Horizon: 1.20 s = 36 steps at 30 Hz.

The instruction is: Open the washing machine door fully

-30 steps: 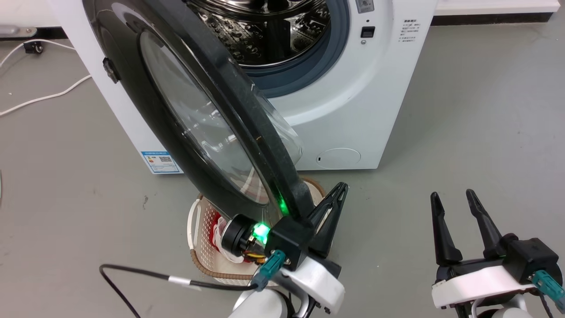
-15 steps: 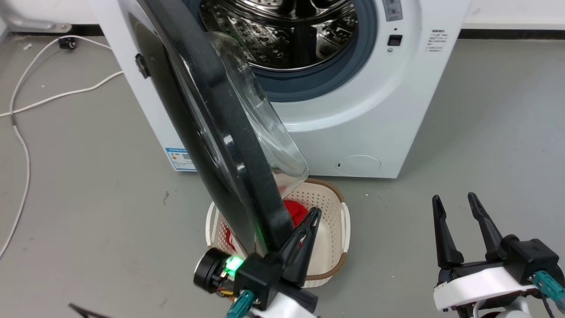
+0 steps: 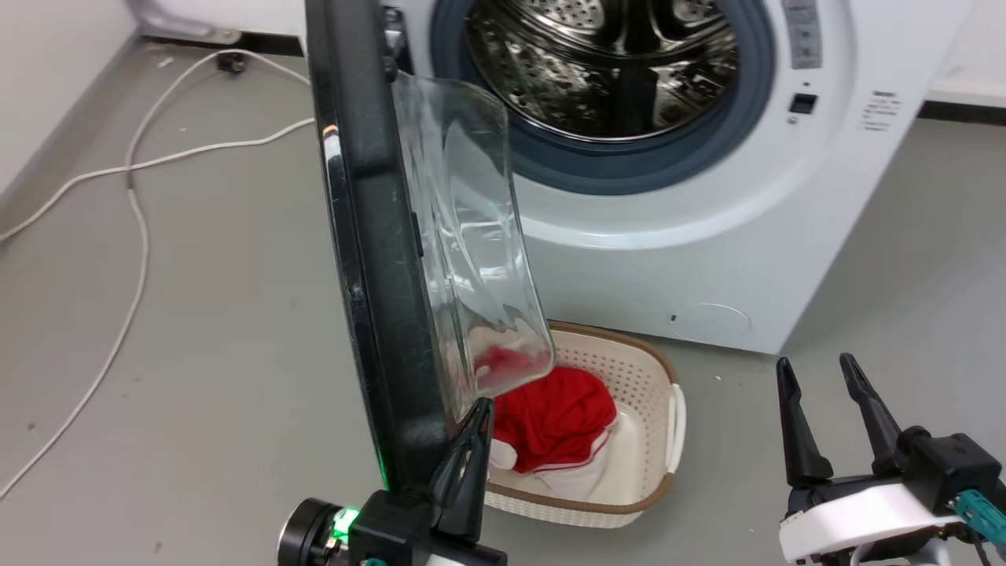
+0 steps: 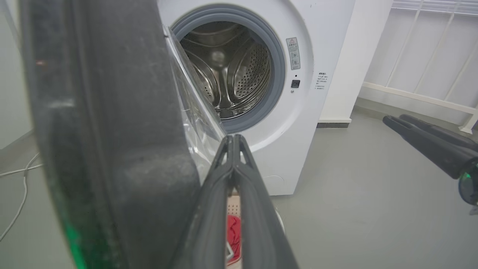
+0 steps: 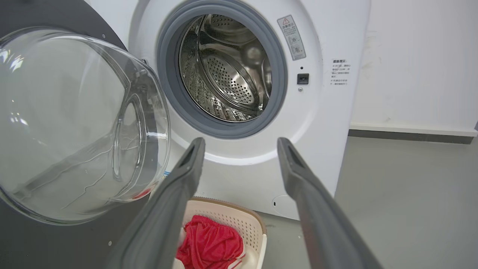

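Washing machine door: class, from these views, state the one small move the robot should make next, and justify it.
Probably push the left gripper toward the robot's left, swinging the washing machine door wider. The door juts roughly square from the washing machine, so not fully open, and the shut fingers lie along its rim's inner side, next to the glass bowl.

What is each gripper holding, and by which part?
Nothing is held. The left gripper is shut on itself beside the lower rim of the washing machine door; the right gripper is open and empty.
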Available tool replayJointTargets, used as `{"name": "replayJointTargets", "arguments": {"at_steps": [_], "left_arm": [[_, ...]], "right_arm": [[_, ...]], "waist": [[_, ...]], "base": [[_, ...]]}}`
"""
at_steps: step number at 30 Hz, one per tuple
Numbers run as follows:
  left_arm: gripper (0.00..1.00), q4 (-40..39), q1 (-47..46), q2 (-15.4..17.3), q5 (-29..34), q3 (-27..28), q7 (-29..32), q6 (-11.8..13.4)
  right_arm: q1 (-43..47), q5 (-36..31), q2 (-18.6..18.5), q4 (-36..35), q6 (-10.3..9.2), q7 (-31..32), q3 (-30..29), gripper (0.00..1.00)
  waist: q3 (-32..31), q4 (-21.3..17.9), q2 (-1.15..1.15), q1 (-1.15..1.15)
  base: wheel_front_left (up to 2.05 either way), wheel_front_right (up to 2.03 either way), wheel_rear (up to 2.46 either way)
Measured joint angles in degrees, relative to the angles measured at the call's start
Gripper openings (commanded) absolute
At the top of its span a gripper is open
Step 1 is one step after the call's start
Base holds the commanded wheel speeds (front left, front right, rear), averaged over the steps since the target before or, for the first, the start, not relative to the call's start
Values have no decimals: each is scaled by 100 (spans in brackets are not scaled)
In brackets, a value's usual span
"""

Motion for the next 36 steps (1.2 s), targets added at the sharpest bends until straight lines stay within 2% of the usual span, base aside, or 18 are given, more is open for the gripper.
{"name": "replayJointTargets", "arguments": {"at_steps": [9, 14, 16, 28, 36], "left_arm": [[0, -158, 203, 136, -189, 358, 55, 235], [0, -82, 216, 272, -457, 751, 111, 300], [0, 1, 188, 341, -656, 1093, 113, 369], [0, 795, -177, 661, -1304, 2231, -405, 266], [0, 1401, -653, 934, -1744, 2953, -683, -73]], "right_arm": [[70, 31, 0, -41, 0, 22, -25, 100], [71, 51, 1, -65, 0, 16, -35, 100], [54, 48, 2, -67, 0, 13, -46, 100], [-167, -42, 2, -89, 0, 34, -100, 100], [-297, -112, 2, -163, 0, 112, -121, 100]], "waist": [[-37, 627, 0, 0], [-3, 919, 0, 0], [83, 1048, 0, 0], [415, 1014, 0, 0], [716, 877, 0, 0]], "base": [[0, 0, 0], [0, 0, 0], [0, 0, 0], [0, 0, 0], [0, 0, 0]]}}
